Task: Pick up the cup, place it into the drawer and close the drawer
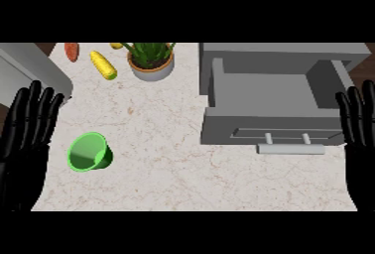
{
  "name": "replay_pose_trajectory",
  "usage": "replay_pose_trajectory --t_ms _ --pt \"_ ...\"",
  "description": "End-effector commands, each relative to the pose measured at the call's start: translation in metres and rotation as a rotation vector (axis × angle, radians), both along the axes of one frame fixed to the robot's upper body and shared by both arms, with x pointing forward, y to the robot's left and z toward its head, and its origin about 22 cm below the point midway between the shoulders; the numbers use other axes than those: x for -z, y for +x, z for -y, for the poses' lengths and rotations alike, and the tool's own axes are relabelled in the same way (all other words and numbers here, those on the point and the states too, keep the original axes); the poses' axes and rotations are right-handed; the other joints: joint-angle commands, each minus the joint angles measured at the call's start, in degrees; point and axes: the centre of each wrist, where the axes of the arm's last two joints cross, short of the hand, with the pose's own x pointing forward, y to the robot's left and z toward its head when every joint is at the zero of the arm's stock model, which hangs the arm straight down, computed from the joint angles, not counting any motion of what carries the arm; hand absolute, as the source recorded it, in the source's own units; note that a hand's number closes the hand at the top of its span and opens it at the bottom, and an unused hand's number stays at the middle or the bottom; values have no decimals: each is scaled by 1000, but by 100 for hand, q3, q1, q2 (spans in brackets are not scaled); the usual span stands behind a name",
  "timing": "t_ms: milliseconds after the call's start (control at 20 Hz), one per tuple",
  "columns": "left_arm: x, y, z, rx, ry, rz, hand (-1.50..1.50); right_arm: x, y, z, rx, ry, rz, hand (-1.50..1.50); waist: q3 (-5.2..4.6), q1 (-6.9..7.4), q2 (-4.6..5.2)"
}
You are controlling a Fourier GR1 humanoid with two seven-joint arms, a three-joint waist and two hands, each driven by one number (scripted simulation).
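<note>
While the drawer (pixel 267 92) sits pulled open, we see the green cup (pixel 89 152) well left of it; left hand (pixel 26 139) and right hand (pixel 359 134) both straight-fingered, holding nothing.

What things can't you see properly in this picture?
All in the head view:
- Orange thing and small yellow thing: cut off by the top edge, so unclear what they are.
- Drawer: its right side is partly behind the right hand.
- Left hand and right hand: cut off by the side edges.
- Cup: its underside is turned away from view.
</note>
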Motion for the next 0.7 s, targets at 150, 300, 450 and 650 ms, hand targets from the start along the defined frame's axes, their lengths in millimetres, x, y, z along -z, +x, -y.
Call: replay_pose_trajectory --t_ms 150,300,450,650 --pt "4 6 -30 427 -22 32 -150 -1 3 -5 -46 -23 10 -150 119 -17 -3" --pt "34 2 -38 553 -137 -197 -150 10 2 -7 -160 -73 -110 -150 114 -6 49" --pt "33 15 -81 611 -171 -212 -150 -9 12 -3 -189 -83 -126 -150 120 -13 31" --pt "53 33 -132 636 -218 -247 -150 1 30 -4 -197 -77 -149 -150 132 -31 19"
